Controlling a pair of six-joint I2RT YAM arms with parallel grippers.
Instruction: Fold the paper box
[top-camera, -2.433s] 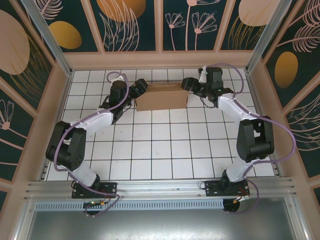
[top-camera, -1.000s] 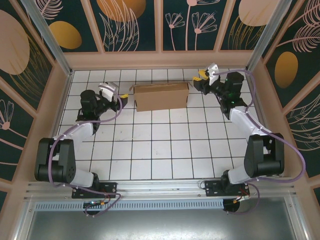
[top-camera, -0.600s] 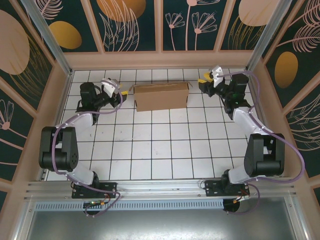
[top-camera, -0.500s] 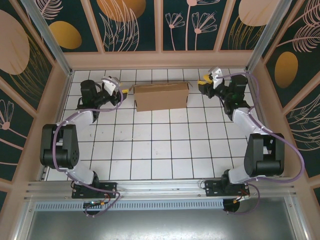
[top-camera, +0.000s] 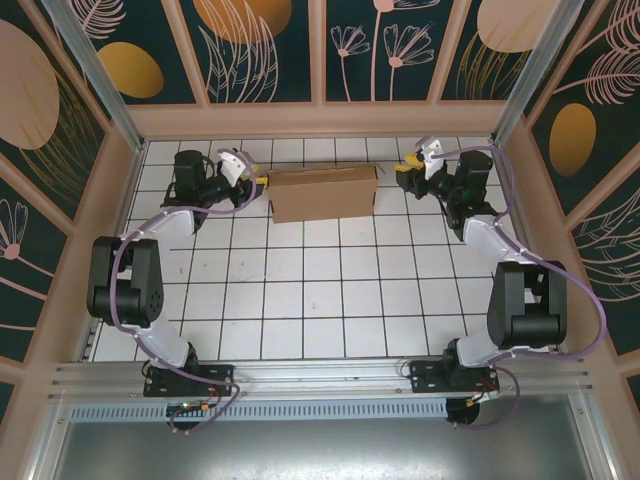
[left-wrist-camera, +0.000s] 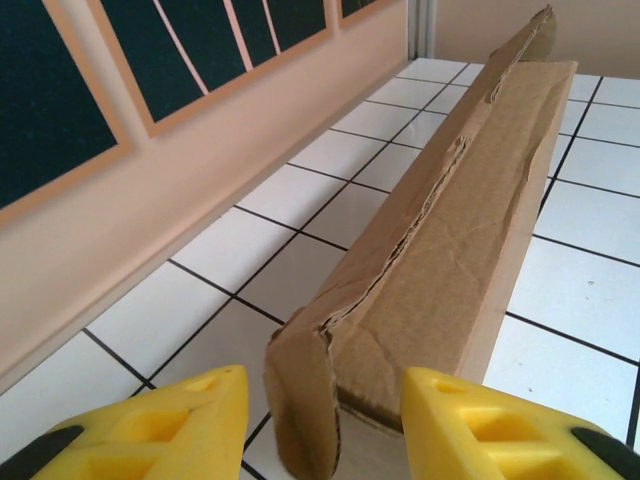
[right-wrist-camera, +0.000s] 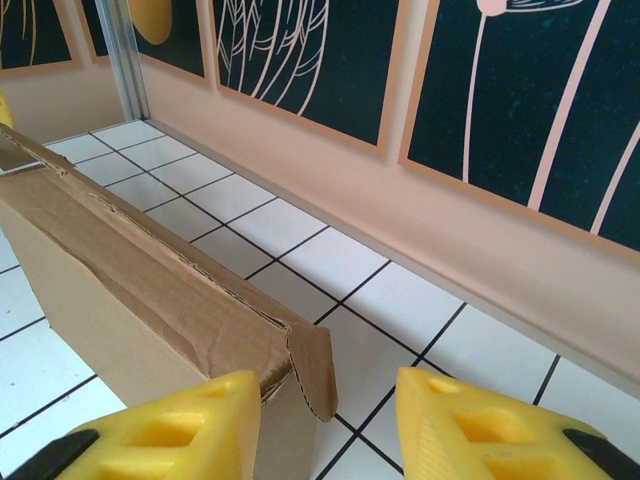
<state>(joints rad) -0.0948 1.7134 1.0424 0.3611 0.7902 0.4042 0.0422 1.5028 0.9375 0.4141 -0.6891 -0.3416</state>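
From above, the paper box (top-camera: 322, 195) lies at twelve o'clock on the tiled table (top-camera: 320, 300), close to the far wall (top-camera: 320, 118); its long axis runs nine to three o'clock, with one broad brown face turned toward six; the left gripper (top-camera: 257, 181) sits at its nine o'clock end and the right gripper (top-camera: 404, 167) just off its three o'clock end; from up there I cannot tell whether either touches the cardboard; the left wrist camera fills that in: a curled end flap (left-wrist-camera: 300, 400) stands between the yellow fingers (left-wrist-camera: 170, 425), jaws spread with a gap on either side, and the ragged top seam (left-wrist-camera: 420, 215) runs away from them; the right wrist camera gives the other end, a bent corner flap (right-wrist-camera: 312, 372) between spread fingertips (right-wrist-camera: 485, 420), the one nearer the wall clear of it, nothing pinched.
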